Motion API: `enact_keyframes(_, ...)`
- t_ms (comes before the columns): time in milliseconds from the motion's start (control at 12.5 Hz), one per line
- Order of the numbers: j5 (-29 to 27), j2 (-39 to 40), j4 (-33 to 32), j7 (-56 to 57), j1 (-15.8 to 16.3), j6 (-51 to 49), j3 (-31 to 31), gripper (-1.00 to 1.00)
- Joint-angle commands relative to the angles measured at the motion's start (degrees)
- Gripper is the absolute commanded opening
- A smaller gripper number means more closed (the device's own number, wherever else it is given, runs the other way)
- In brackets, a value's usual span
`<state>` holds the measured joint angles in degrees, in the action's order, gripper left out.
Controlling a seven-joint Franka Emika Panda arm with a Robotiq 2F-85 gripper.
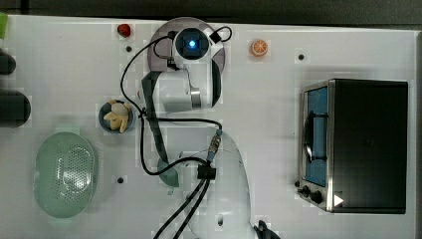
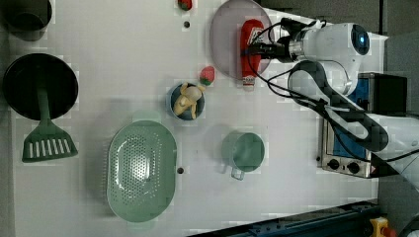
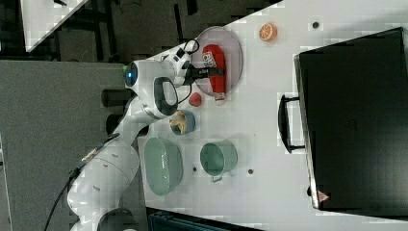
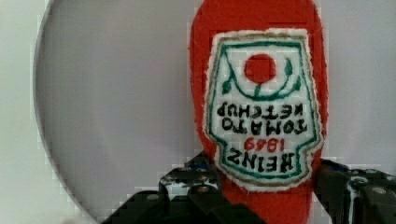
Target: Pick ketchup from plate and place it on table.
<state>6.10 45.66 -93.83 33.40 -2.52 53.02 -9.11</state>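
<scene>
Red and soft, one ketchup (image 4: 261,112) bottle lies on the single plate (image 2: 225,39), toward its 3 o'clock side in the left view. One gripper (image 4: 268,196) has its jaws against both sides of it. Two strawberries (image 2: 207,75) lie nearby.

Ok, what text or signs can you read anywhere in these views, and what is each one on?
"HEINZ" on the ketchup label, upside down in the wrist view.
"1869" in red, same label.
"TOMATO KETCHUP" on the same label.
A red tomato emblem with green leaves, same label, no words.
A white triangle mark on the oven at its front corner, no words.
Markings by the oven's knobs: too small to read.
</scene>
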Motion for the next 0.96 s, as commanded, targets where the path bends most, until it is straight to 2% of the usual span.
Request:
enact_keyframes(80,0.03,-0.29,1.92,1.1,0.04,-0.42,-0.05,0.16)
enact_keyframes(320,-0.14,-3.57,3.43,-1.49,-0.2,-3.03,-0.04,0.16)
enact_keyframes(640,-0.46,-12.91,3.65,-4.44,-1.75,-12.53,-0.02,0.16)
enact_keyframes(960,-5.99,-21.59,3.38,-4.49,-4.23,-22.43,0.0,0.16)
